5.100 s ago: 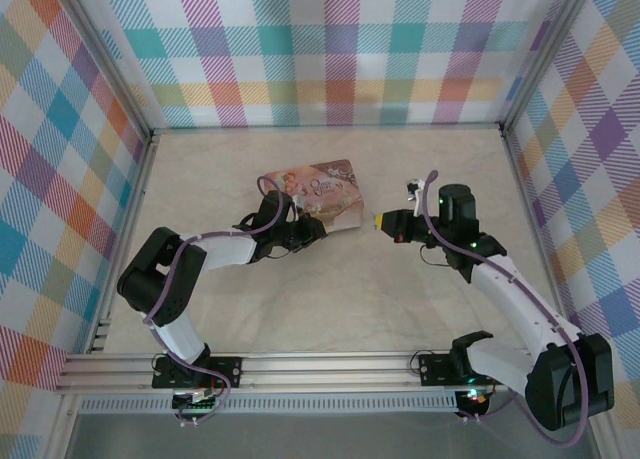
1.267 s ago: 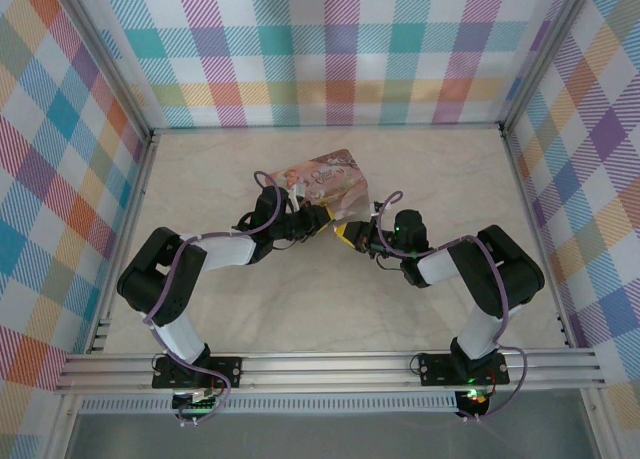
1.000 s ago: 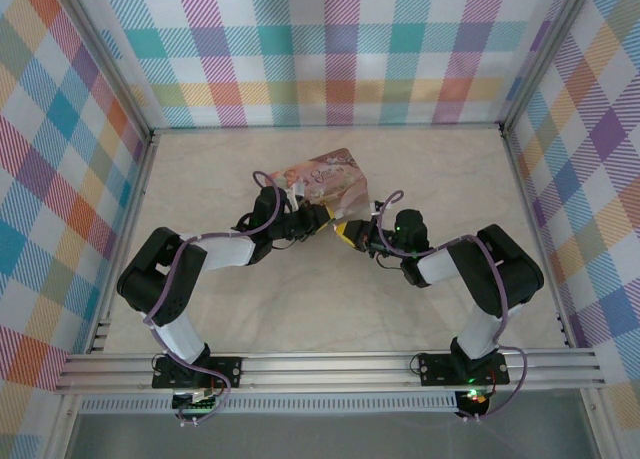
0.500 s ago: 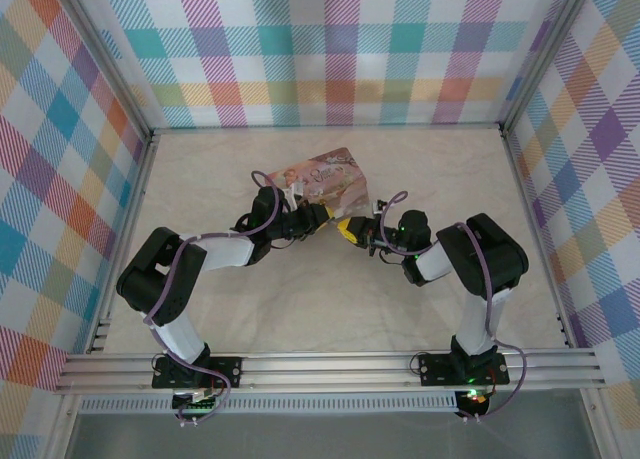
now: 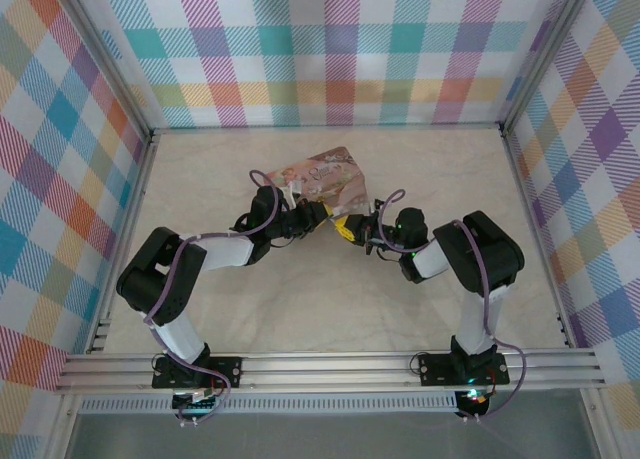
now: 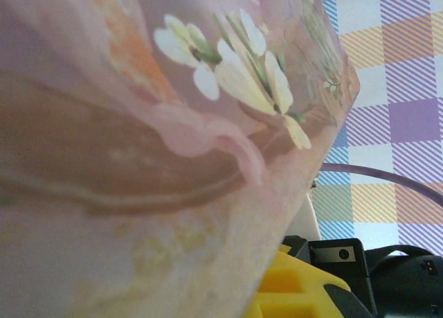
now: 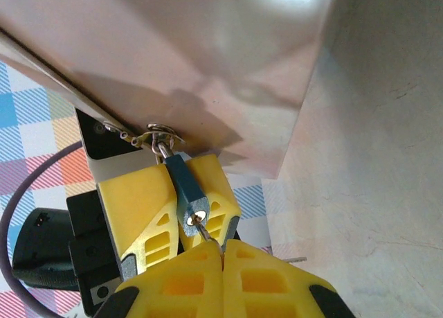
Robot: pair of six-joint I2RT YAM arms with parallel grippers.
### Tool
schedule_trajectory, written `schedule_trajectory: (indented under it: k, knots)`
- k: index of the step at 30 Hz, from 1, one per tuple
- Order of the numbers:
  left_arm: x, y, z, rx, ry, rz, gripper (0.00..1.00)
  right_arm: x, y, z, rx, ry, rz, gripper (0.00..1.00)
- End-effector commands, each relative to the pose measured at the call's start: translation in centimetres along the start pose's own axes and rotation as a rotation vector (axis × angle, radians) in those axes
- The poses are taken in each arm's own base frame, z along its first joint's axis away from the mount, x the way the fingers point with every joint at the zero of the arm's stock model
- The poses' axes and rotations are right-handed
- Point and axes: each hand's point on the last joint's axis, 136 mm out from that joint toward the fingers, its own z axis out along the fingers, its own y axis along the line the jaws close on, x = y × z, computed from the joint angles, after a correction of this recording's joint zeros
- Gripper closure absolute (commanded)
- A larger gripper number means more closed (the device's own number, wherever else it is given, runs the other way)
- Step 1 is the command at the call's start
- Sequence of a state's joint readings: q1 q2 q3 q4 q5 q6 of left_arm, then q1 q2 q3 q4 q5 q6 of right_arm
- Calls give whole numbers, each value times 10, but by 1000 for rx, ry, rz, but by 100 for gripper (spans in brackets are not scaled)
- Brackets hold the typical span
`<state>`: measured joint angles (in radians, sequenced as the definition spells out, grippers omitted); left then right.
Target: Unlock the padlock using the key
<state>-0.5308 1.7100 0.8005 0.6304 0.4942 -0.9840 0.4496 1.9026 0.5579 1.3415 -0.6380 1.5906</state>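
The pink illustrated tin is tilted up off the table, and its underside spans the top of the right wrist view. A tiny blue-grey padlock hangs from the tin's gold clasp. My left gripper is shut on the padlock, with one yellow finger on each side of it. My right gripper is shut on the thin metal key, whose tip sits in the padlock's keyhole. From above, the right gripper meets the left one nose to nose. In the left wrist view the tin is pressed close against the lens.
Plaid walls with aluminium posts close in the marbled table on three sides. A purple cable loops near the grippers. Bare table lies to the right of the tin.
My right arm swung in from the right to the tin's near corner, carrying the key down to the padlock. The tin has tipped up and turned slightly. The left arm has barely moved.
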Motion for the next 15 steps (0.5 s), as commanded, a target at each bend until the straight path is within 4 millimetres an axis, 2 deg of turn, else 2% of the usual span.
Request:
schedule_trajectory:
  k: [1,5,15]
  knots:
    - [21,-45,-5,159,99,46,89,-12,6,10,-30,-60,35,100]
    - [21,-47,-5,162,103,47,90,-10,-2,9,43,-86,-3,100]
    - [41,-57,-2,194,179,70,94,-20,20,28,24,-63,-18,100]
